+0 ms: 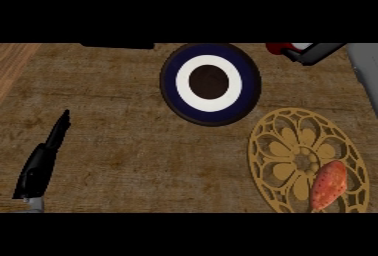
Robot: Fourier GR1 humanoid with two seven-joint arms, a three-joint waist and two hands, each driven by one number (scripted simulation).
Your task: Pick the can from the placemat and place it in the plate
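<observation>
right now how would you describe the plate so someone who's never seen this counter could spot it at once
Start at the brown counter and look to its far middle, up and left of the golden openwork placemat. The plate lies there: a round dish with a dark blue rim, a white ring and a dark brown centre. Nothing else here has its solid target-like rings.

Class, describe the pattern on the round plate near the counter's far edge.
Head view: the plate has concentric rings, dark navy outside, white next, dark brown centre.
</observation>
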